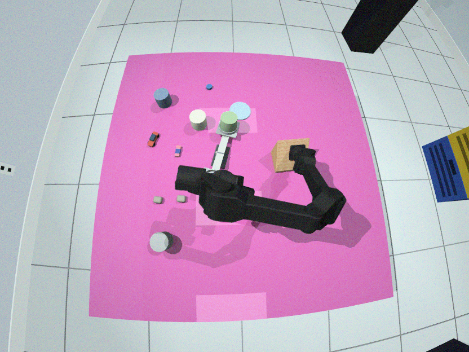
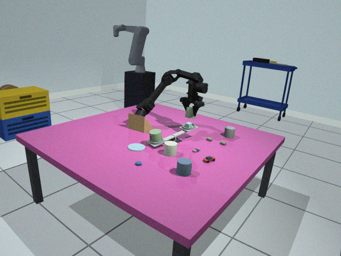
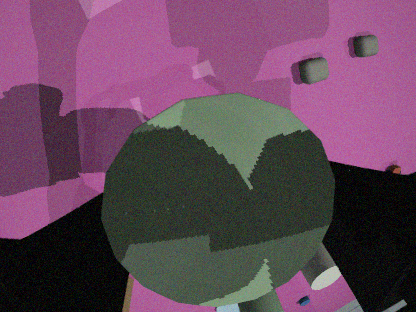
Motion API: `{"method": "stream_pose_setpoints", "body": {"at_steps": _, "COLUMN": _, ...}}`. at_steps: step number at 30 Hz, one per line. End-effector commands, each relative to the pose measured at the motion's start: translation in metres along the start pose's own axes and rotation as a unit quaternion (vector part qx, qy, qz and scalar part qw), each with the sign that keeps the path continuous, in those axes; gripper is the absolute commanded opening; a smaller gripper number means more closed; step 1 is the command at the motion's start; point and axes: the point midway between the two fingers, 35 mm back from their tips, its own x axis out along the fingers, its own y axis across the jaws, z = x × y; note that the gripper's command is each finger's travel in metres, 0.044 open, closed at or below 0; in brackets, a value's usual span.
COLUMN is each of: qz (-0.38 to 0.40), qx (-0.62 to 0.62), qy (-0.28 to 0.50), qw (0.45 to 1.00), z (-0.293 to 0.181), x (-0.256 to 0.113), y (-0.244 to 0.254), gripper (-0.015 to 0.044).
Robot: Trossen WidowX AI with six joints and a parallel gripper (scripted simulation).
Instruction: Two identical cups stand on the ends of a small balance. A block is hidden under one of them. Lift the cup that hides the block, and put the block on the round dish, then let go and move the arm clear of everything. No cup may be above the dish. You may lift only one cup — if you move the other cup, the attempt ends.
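Note:
My gripper (image 2: 190, 109) (image 3: 210, 173) is shut on a green cup (image 2: 189, 113) (image 3: 220, 200), held in the air above the far end of the balance (image 1: 220, 155) (image 2: 168, 137). The uncovered pale teal block (image 2: 189, 124) sits on the far pan, below the held cup. In the top view the arm hides the gripper, held cup and block. The other green cup (image 1: 228, 121) (image 2: 155, 136) stands on the opposite pan. The light blue round dish (image 1: 240, 109) (image 2: 136, 147) lies beside that cup, with nothing on it.
A cream cylinder (image 1: 198, 119) (image 2: 170, 148) stands close to the standing cup. A blue-grey cylinder (image 1: 162, 98) (image 2: 183, 167), grey cylinder (image 1: 160, 241) (image 2: 229, 132), red car (image 1: 153, 139) (image 2: 209, 159) and two grey stones stand farther out. A wooden wedge (image 1: 284, 155) (image 2: 137, 122) is near the arm's base.

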Motion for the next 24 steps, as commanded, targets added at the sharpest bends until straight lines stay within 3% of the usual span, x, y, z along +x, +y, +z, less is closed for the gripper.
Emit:
{"method": "stream_pose_setpoints", "body": {"at_steps": 1, "qz": 0.002, "qx": 0.0, "qy": -0.001, "qw": 1.0, "z": 0.009, "x": 0.009, "y": 0.017, "gripper": 0.0}}
{"method": "stream_pose_setpoints", "body": {"at_steps": 24, "qz": 0.023, "qx": -0.022, "qy": -0.005, "qw": 0.999, "z": 0.033, "x": 0.055, "y": 0.107, "gripper": 0.0}}
